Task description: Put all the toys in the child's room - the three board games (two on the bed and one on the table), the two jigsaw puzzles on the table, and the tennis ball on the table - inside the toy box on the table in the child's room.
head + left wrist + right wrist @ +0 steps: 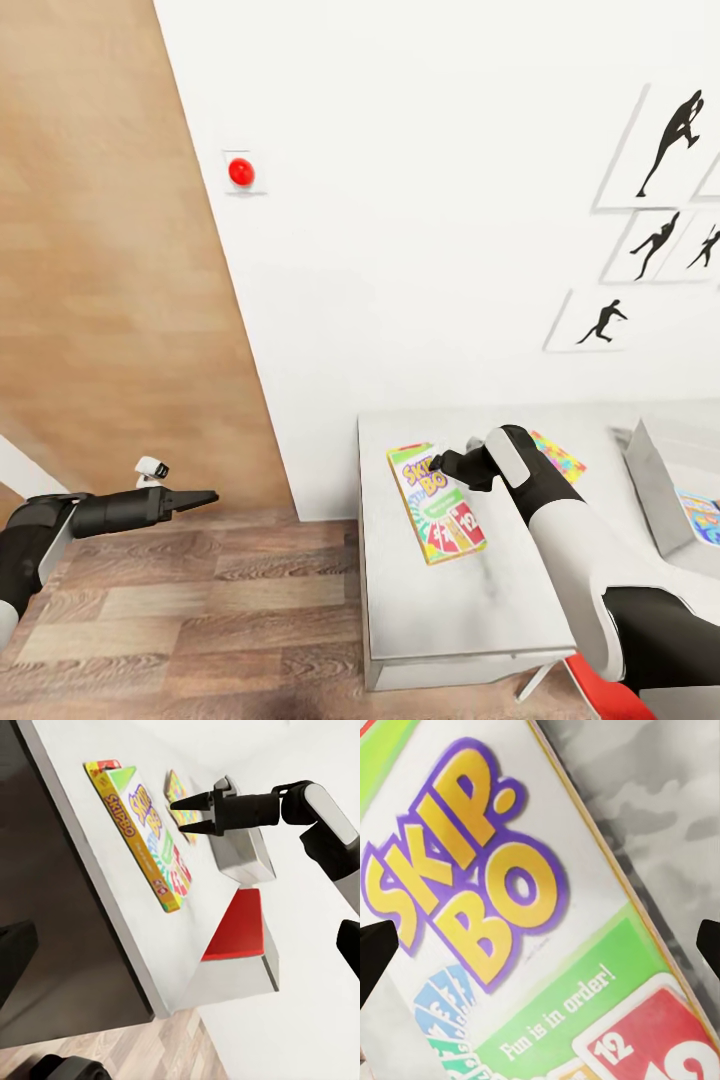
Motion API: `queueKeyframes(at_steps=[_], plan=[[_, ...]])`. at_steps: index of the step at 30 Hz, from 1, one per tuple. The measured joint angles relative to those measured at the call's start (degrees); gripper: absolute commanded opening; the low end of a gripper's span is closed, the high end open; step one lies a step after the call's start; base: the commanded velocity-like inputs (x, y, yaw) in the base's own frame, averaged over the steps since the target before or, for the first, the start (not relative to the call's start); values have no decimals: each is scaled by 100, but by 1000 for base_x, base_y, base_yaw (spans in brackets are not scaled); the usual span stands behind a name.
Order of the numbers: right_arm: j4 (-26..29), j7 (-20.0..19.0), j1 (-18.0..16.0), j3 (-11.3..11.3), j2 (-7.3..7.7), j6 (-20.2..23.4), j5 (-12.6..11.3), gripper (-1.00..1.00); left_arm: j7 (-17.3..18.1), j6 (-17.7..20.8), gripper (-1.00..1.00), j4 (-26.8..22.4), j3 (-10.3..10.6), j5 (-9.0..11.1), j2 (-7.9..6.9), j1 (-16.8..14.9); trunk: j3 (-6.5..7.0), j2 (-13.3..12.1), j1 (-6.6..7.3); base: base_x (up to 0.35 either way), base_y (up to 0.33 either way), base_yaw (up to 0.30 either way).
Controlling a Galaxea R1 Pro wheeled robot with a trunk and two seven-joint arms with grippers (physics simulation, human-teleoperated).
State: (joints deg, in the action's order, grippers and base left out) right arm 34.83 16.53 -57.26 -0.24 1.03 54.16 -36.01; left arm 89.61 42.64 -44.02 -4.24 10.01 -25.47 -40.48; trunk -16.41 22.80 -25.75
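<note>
- The Skip-Bo board game (437, 501) lies flat on the white desk (450, 600), near the desk's left edge and tilted a little against it, with bare desk top on its near side up to the front edge.
- The right gripper (437, 465) hangs over the far end of the box, its fingers (189, 803) parted and holding nothing (in the right wrist view the two dark tips sit at either side of the Skip-Bo lid (510, 915), with the box's long edge and marbled desk surface beyond it).
- A colourful jigsaw puzzle (558, 456) lies flat just right of the right arm, farther back on the desk.
- The toy box (655, 490), a grey open bin, stands at the desk's right side, well apart from the board game.
- The left gripper (200, 497) is held out over the wood floor (200, 600) left of the desk, clear of its edge; whether its fingers are parted or closed I cannot tell.
- A red chair seat (236, 926) sits by the desk's near right corner.
</note>
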Motion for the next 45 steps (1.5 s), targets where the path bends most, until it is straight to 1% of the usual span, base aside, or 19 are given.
queueKeyframes(at_steps=[19, 45], plan=[[0, -1, 0, -3, -3, 1, -3, 100, 0, 0, 100, 0, -2, 1, 0, 0, -170, 1, 0, 0, 0, 0], [4, -1, 0, 0, -16, 8, -3, 100, 0, 0, 100, 0, -9, 0, -9, 0, -208, 1, 0, 0, 0, 0]])
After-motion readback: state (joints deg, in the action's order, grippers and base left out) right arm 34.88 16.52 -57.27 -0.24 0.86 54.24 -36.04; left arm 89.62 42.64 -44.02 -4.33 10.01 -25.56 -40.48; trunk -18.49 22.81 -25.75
